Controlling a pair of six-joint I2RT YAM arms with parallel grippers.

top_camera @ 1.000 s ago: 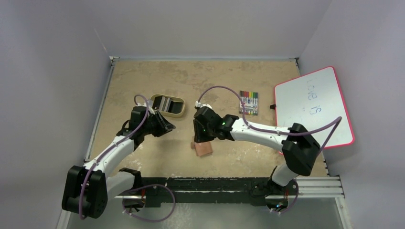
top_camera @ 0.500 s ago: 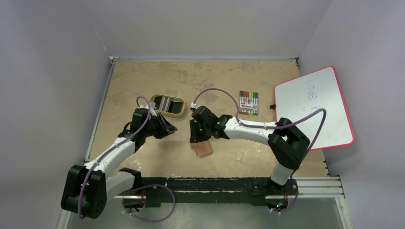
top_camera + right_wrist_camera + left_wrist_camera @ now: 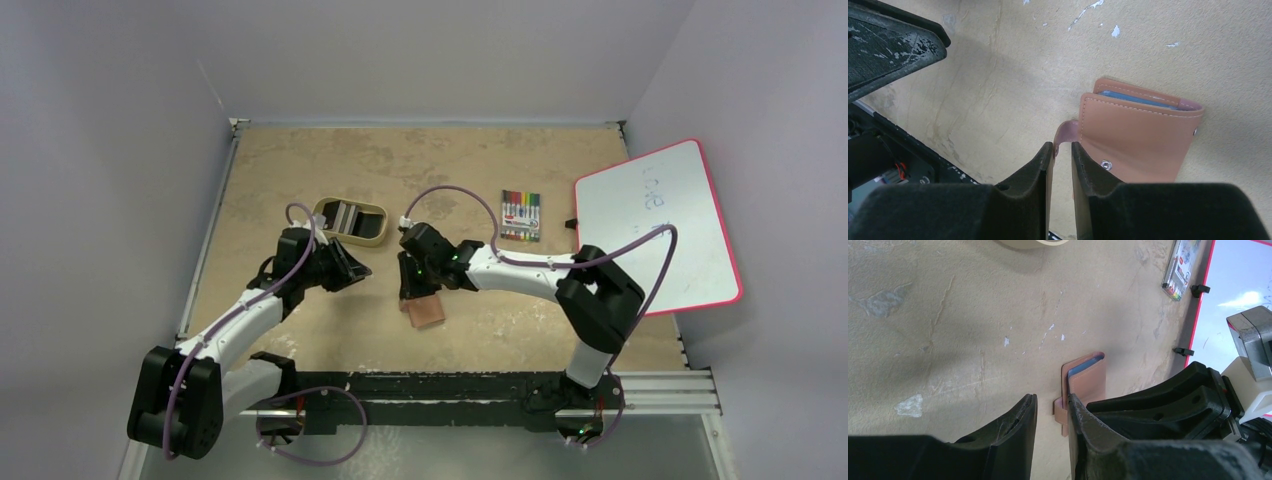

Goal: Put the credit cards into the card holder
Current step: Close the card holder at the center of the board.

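The brown card holder (image 3: 427, 312) lies folded shut on the table in front of centre. Its blue-grey inside shows at one edge in the right wrist view (image 3: 1140, 135), and its strap tab (image 3: 1066, 131) sticks out to the left. My right gripper (image 3: 410, 290) hangs over the holder's left edge. Its jaws (image 3: 1062, 146) stand a narrow gap apart with the tab's tip between the fingertips. My left gripper (image 3: 356, 268) is open and empty, left of the holder (image 3: 1088, 377). The credit cards (image 3: 348, 217), dark and grey-white, lie in the tan oval tray (image 3: 375, 235).
A pack of coloured markers (image 3: 521, 215) lies behind and to the right of the holder. A red-framed whiteboard (image 3: 660, 225) lies at the right edge. In the left wrist view the right arm's black gripper body (image 3: 1168, 400) is close on the right.
My right gripper has moved a little left, over the holder's left edge and strap. My left gripper edged slightly right, then stayed. The holder has not moved.
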